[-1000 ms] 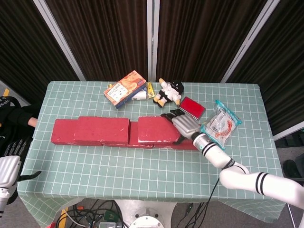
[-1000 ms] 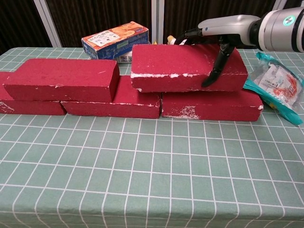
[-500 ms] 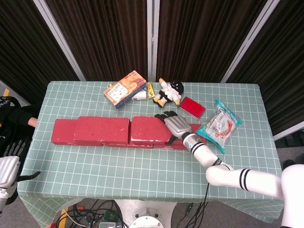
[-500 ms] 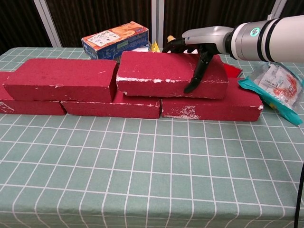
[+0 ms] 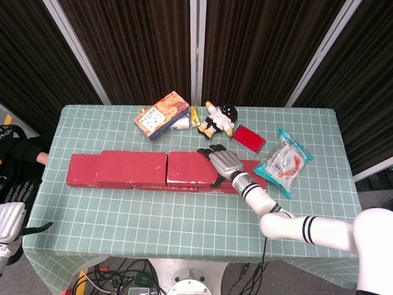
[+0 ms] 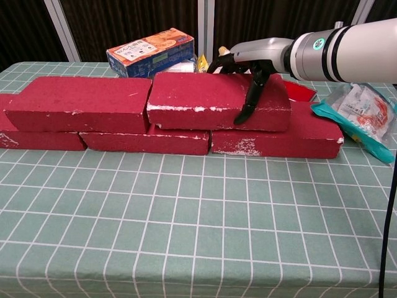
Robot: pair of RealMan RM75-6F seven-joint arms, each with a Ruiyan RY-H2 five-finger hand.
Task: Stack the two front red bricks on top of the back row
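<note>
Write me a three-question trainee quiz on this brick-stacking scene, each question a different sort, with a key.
1. True or false: the right hand grips the upper right brick, with fingers reaching over its top and its thumb down the front face.
2. Multiple choice: what lies against the right end of the bottom right brick? A) the snack packet B) the biscuit box C) the plush doll
3. Fill the gap: the upper right brick is held end to end with the upper left brick, which rests on the ___ row of bricks.

Key: 1 true; 2 A; 3 bottom.
</note>
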